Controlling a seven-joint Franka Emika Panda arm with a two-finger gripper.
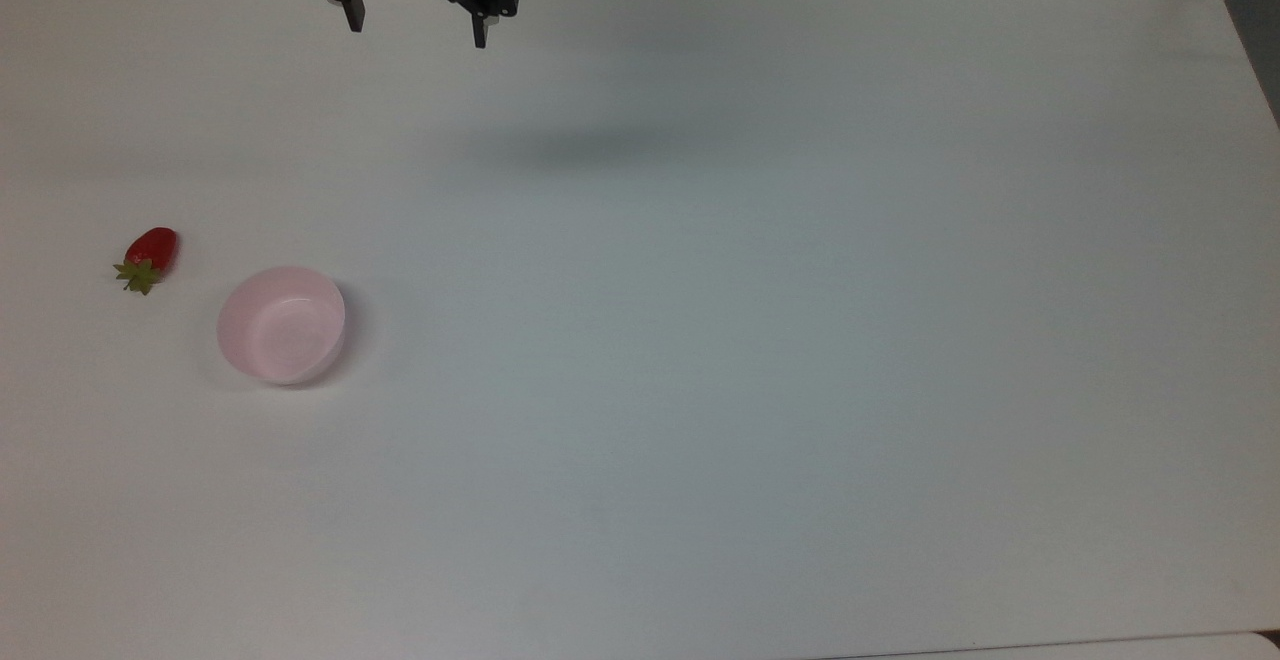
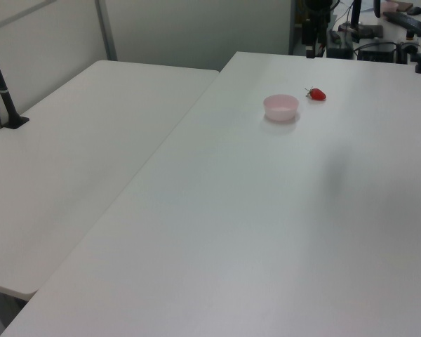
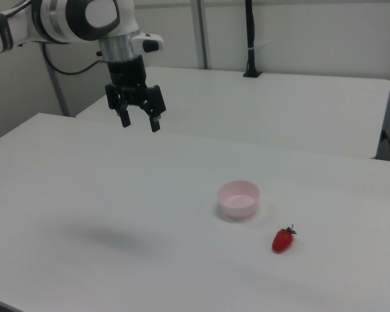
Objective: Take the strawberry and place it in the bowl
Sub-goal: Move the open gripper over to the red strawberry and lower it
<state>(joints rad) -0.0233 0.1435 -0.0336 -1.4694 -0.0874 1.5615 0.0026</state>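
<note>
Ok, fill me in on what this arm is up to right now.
Nothing is being handled yet. The gripper hangs open above the white table, well away from both items. The strawberry lies on its side beside the empty pink bowl, apart from it. Judging by the layout, picking up the strawberry comes next.

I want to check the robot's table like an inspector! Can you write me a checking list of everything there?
Surface: white table, plain, nothing spilled.
Job's things: strawberry lying on the table beside the bowl, not touching it; bowl upright, nothing inside.
Clutter: nothing seen.
Grippers: gripper held high above the table, fingers open, holding nothing.
Cables: dark cable behind the arm.
Surroundings: second white table with a black post.
</note>
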